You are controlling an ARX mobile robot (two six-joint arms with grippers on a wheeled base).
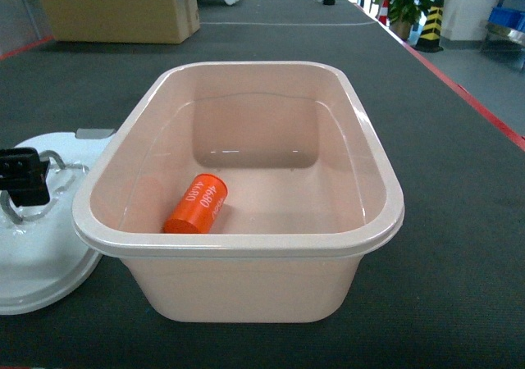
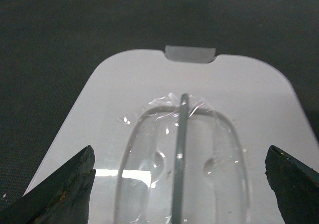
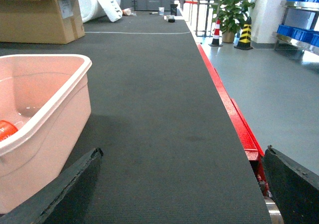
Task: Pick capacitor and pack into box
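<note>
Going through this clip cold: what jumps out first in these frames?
The pink box fills the middle of the head view, with a bright orange capacitor lying on its side at the near-left of its floor. Left of the box the white lid lies flat on the dark mat, and the left gripper hangs open above its clear handle. The right gripper is open over bare mat beside the box.

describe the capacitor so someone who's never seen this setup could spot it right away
Find the pale pink tub in the middle of the dark grey table. Look inside, at the near-left corner of its floor, beside the side facing the white lid. The capacitor lies there on its side: a small bright orange cylinder with white printing, the only thing in the tub.
</note>
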